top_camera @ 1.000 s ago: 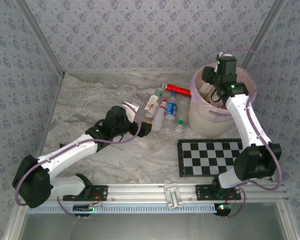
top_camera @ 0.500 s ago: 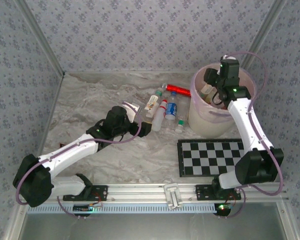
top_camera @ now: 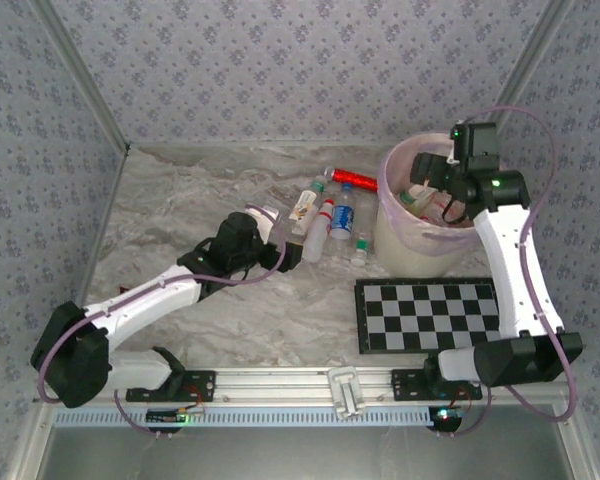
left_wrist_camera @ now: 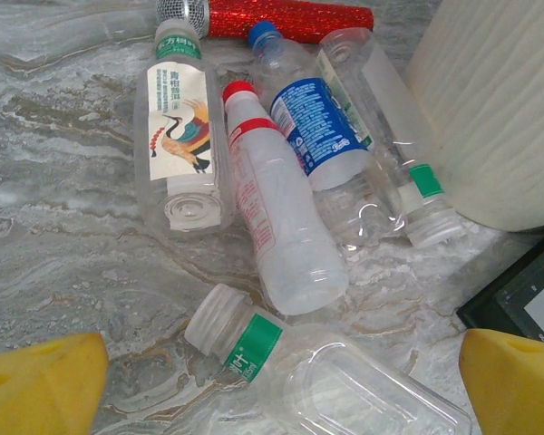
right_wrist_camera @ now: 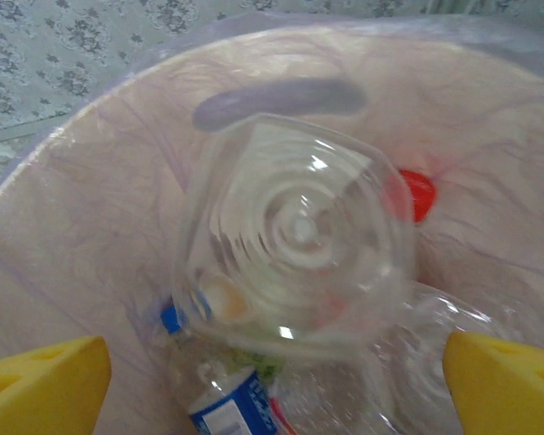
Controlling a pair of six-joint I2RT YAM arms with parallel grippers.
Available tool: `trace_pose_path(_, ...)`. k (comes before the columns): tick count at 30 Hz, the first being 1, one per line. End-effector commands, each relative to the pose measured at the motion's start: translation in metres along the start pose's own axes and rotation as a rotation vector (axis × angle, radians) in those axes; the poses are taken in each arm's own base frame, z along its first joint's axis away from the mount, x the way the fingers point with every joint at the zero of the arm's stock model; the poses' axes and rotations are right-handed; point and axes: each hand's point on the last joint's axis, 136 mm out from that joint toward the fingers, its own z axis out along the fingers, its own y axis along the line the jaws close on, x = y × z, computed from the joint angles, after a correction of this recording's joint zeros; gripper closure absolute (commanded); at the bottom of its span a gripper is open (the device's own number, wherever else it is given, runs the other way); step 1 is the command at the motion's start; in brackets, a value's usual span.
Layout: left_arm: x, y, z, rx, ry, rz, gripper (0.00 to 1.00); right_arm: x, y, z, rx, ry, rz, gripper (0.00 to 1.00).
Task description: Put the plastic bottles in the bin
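Observation:
Several plastic bottles (top_camera: 325,215) lie in a cluster left of the bin (top_camera: 405,245). In the left wrist view they are a crane-label bottle (left_wrist_camera: 181,136), a red-capped whitish one (left_wrist_camera: 276,217), a blue-label one (left_wrist_camera: 308,118) and a clear one (left_wrist_camera: 390,154). My left gripper (top_camera: 280,250) is open, its yellow fingertips wide on either side of a clear white-capped bottle (left_wrist_camera: 254,349) without touching it. My right gripper (top_camera: 435,195) hangs open over the bin (right_wrist_camera: 100,181). Below it is a blurred clear bottle (right_wrist_camera: 295,236), base towards the camera and free of the fingers. More bottles (right_wrist_camera: 231,408) lie inside the bin.
A shiny red tube (top_camera: 355,179) lies behind the bottle cluster, against the bin (left_wrist_camera: 499,109). A black-and-white checkerboard (top_camera: 430,312) lies flat in front of the bin. The patterned walls close in the table on three sides.
My right gripper has opened and let go of the clear bottle over the bin, and its arm has swung slightly right. My left arm has edged closer to the bottle cluster.

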Motion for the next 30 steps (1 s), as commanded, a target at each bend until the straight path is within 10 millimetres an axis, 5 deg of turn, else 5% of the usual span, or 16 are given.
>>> trace_pose_path(1, -0.018, 0.001, 0.0, -0.011, -0.045, -0.035, 0.01, 0.005, -0.014, -0.009, 0.036, 0.033, -0.023, 0.07)
trace_pose_path(9, -0.02, 0.0, 0.002, -0.01, -0.032, -0.037, 0.01, -0.03, -0.016, -0.021, 0.017, -0.069, -0.006, 0.37)
trace_pose_path(14, -0.018, -0.001, 0.008, -0.009, -0.017, -0.045, 0.01, -0.031, -0.017, -0.006, 0.026, -0.06, -0.013, 0.53)
trace_pose_path(23, -0.013, 0.004, 0.022, -0.046, 0.039, -0.041, 0.01, 0.018, -0.025, 0.051, 0.023, 0.077, 0.024, 0.65)
trace_pose_path(30, -0.011, 0.012, 0.029, -0.078, 0.055, -0.058, 0.01, 0.059, 0.004, 0.078, -0.15, 0.186, 0.08, 0.65)
